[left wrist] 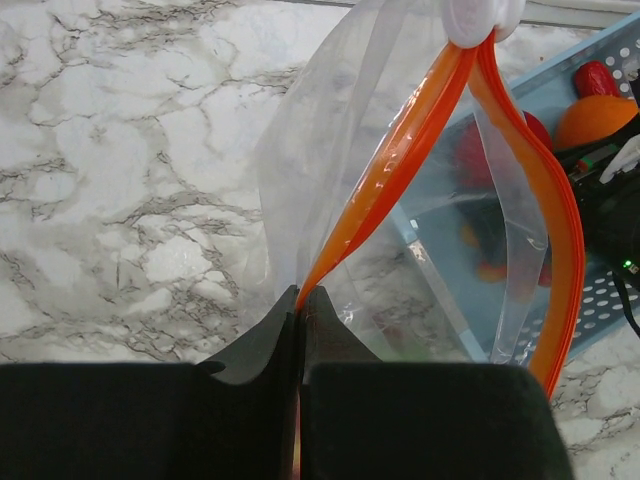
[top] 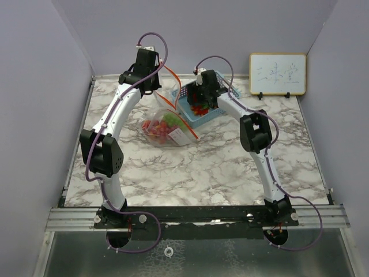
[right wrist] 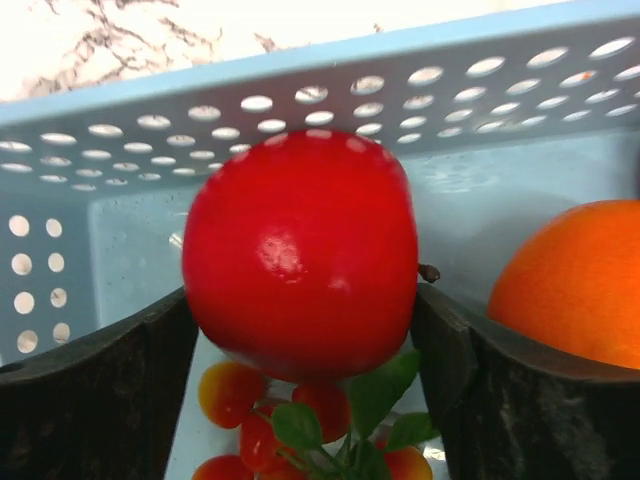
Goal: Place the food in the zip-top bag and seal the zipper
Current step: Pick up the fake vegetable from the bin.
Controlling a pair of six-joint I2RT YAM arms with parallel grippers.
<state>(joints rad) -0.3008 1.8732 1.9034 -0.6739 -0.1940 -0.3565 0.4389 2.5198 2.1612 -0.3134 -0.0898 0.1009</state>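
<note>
On the marble surface (top: 202, 167), the clear bag (top: 164, 128) lies just beside the blue basket (top: 203, 121) and already holds several red and green pieces. The left hand (left wrist: 299, 300) is pinched together on the orange zipper (left wrist: 400, 150), and the bag's mouth gapes unsealed. Inside the basket, the right hand (right wrist: 300, 310) is closing on the red apple (right wrist: 300, 250). An orange (right wrist: 580, 280) and small red pieces (right wrist: 232, 395) lie there too. My judgement: roughly halfway, with at least 3 items to move before sealing.
</note>
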